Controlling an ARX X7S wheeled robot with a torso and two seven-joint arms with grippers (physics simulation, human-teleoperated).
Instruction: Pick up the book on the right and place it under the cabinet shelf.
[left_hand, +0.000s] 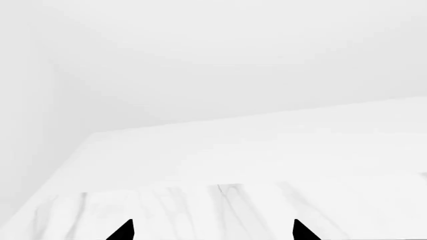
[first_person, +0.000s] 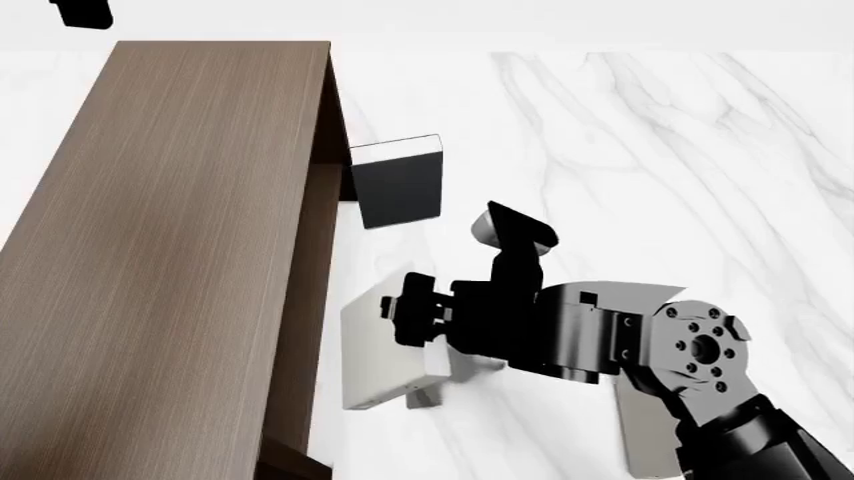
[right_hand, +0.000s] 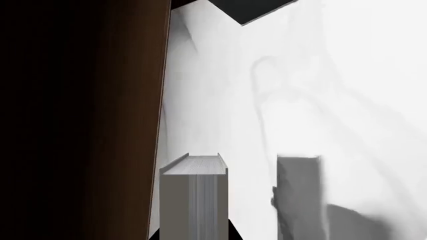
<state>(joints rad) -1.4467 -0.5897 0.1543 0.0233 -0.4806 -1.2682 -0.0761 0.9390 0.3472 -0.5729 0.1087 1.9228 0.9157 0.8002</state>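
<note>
- Jaws: right gripper (first_person: 424, 335) clamped on the book (first_person: 380, 352); left gripper (left_hand: 212, 231) parted wide, holding nothing, over white marble.
- Book: pale grey-white hardback, flat rectangular slab, white page edges; lifted off the surface (first_person: 641, 150), just beside the open side of the cabinet shelf (first_person: 174, 260); long axis runs alongside the cabinet.
- Cabinet shelf: dark brown wood-grain box.
- Black-covered book (first_person: 398, 182): upright beyond, against the cabinet.
</note>
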